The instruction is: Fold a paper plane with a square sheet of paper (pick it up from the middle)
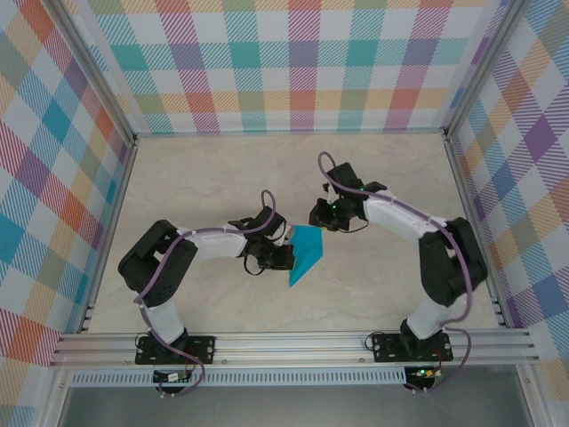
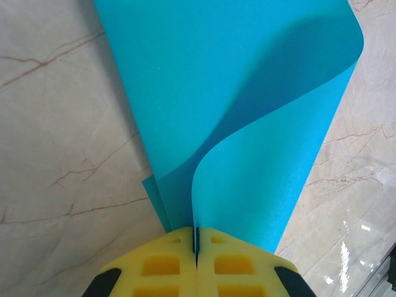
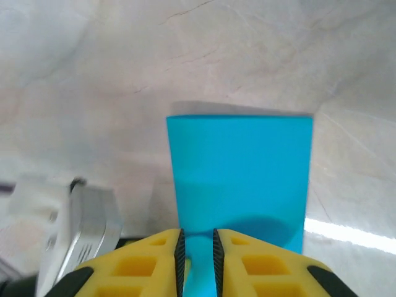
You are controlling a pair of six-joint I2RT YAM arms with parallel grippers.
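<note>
Pointing near-left, teal paper, lengthwise far-to-near

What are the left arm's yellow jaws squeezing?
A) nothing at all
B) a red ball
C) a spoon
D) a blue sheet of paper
D: in the left wrist view the left gripper has its yellow jaws pressed together on the edge of the teal-blue sheet of paper, which curls away from them.
</note>
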